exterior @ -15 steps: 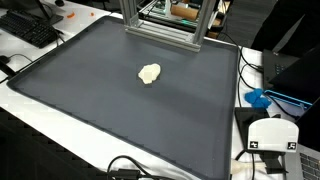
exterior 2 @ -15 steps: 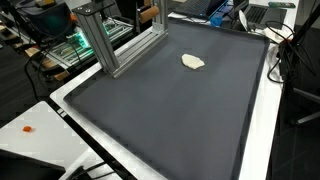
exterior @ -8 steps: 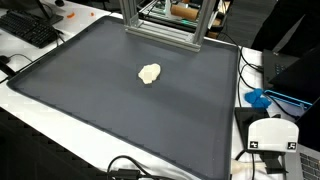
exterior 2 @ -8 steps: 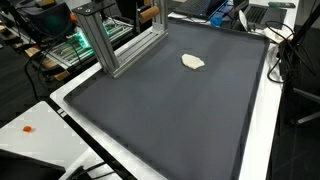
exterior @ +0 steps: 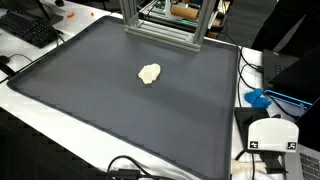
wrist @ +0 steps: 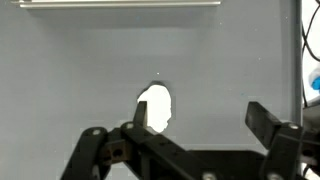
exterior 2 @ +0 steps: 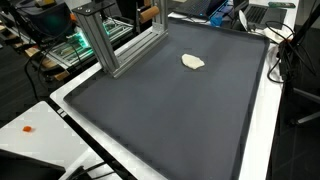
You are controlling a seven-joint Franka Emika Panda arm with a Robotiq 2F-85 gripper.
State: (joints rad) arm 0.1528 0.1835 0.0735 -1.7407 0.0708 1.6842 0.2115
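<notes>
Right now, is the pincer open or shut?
Open. In the wrist view the pincer has its fingers wide apart; the lump lies on the mat.

This looks like a lab or a workshop. A big dark mat (exterior: pixel 100 110) covers a white bench (exterior: pixel 40 125). A metal frame (exterior: pixel 160 28) stands at the far edge of the bench. A keyboard (exterior: pixel 30 28) lies by one far corner. Black cables (exterior: pixel 125 168) hang over the near edge. A white box (exterior: pixel 272 135) sits past one near corner. In an exterior view, green-lit gear (exterior 2: pixel 60 50) and a laptop (exterior 2: pixel 262 12) stand past the bench edges.
</notes>
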